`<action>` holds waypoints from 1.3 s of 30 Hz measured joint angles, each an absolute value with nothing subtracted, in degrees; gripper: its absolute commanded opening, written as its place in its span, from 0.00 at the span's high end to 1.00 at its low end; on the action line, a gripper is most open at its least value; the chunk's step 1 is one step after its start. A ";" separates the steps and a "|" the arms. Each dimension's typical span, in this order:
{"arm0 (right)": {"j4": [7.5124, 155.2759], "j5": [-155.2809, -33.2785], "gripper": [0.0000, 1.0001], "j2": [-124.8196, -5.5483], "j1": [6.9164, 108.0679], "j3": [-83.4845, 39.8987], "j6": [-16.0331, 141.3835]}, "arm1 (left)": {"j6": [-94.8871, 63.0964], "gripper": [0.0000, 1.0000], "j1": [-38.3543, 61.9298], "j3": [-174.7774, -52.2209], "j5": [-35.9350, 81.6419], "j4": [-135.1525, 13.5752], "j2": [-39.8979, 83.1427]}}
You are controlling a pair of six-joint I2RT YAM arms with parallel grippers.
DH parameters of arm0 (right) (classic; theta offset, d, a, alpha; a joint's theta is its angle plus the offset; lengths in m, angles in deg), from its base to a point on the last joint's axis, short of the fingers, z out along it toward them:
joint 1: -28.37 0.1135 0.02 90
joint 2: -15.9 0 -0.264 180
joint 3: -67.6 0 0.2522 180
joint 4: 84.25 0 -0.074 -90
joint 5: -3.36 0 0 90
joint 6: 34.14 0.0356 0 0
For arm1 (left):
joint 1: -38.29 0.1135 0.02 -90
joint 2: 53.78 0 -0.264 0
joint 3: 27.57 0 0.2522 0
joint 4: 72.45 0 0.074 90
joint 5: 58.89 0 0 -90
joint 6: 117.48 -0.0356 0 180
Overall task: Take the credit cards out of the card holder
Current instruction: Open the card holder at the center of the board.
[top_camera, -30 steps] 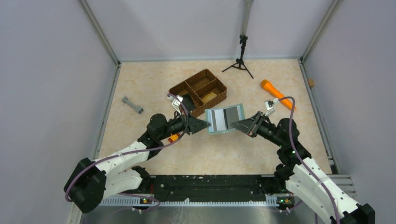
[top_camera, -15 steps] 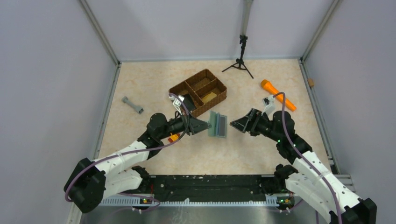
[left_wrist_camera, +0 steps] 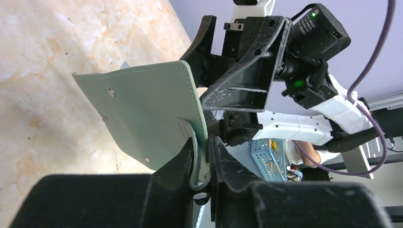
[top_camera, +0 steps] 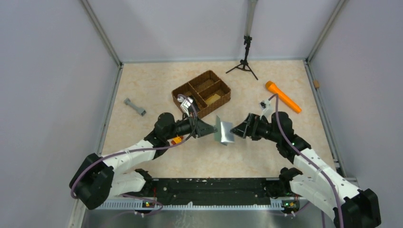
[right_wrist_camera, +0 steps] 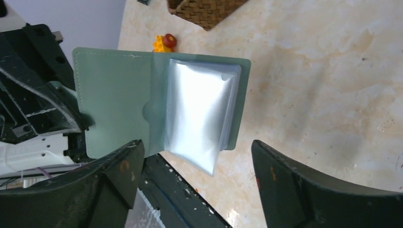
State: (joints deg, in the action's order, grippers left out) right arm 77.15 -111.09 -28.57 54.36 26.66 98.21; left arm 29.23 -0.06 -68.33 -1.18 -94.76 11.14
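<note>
Well, card holder (right_wrist_camera: 114, 107), shiny pockets (right_wrist_camera: 199, 118) (right wrist and top external views)

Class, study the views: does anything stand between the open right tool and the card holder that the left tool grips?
Nothing visible does. The open right tool faces the clear pockets of the card holder, which the left tool pinches by one cover.

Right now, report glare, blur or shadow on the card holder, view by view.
Right wrist: strong white glare on the card holder's clear pockets washes out whatever is inside. Left wrist: the left tool, clamped on the holder, is dark and out of focus; the holder's cover is sharp. Top external: the holder small and half open, with a bright sheen on its pockets.
</note>
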 measured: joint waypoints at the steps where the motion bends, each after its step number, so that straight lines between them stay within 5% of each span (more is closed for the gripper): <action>1: 77.04 -110.82 0.08 -29.38 54.36 26.90 98.27 | 29.43 1.00 -0.06 -68.33 -1.20 -95.11 11.78; 16: 80.30 -108.48 0.10 -33.60 54.36 37.33 101.66 | 31.00 1.00 -0.30 -66.61 -2.51 -101.03 28.63; 39: 88.36 -113.18 0.20 -37.86 54.39 39.30 104.50 | 4.23 1.00 -3.56 -74.91 7.54 -60.62 27.25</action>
State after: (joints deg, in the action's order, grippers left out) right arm 88.36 -113.18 -37.86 54.39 39.30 104.50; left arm 4.23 -3.56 -74.91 7.54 -60.62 27.25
